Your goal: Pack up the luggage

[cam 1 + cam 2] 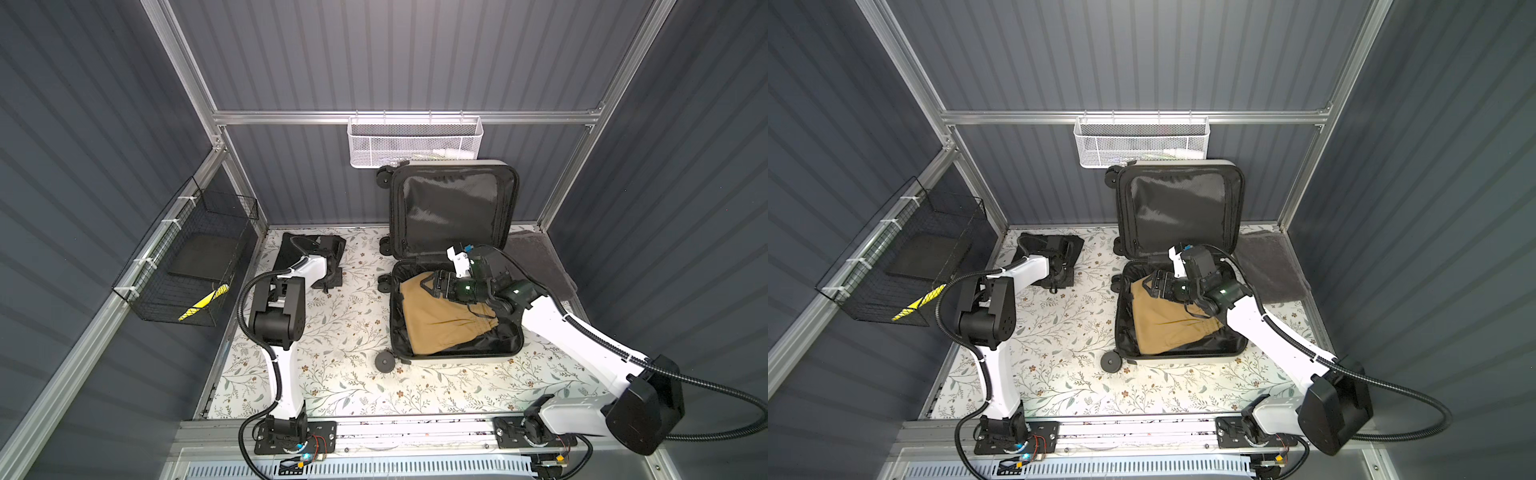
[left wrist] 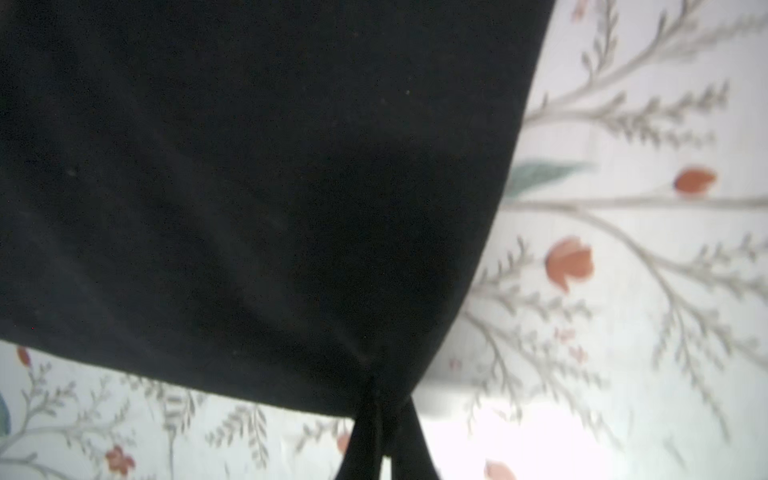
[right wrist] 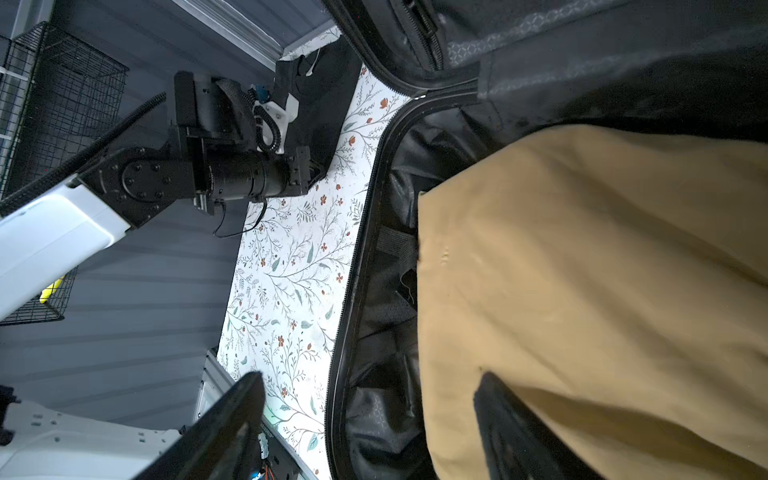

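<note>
The luggage (image 1: 453, 208) (image 1: 1179, 208) lies open at the back right, its lid upright against the wall. A tan garment (image 1: 440, 320) (image 1: 1163, 324) (image 3: 602, 291) fills its lower half. My right gripper (image 1: 430, 286) (image 1: 1152, 286) (image 3: 370, 378) hovers open over the tan garment's far left corner, both fingers above the cloth. A black garment (image 1: 316, 249) (image 1: 1054, 245) (image 2: 249, 187) lies on the table at the back left. My left gripper (image 1: 328, 282) (image 1: 1059, 276) (image 2: 380, 415) is shut on its near edge, and the cloth puckers at the pinch.
A white mesh basket (image 1: 415, 141) hangs on the back wall above the lid. A black wire basket (image 1: 191, 257) on the left wall holds a dark flat item and a yellow-black object (image 1: 205, 301). A grey towel (image 1: 540, 262) lies right of the luggage. A floral cloth (image 1: 345, 332) covers the table.
</note>
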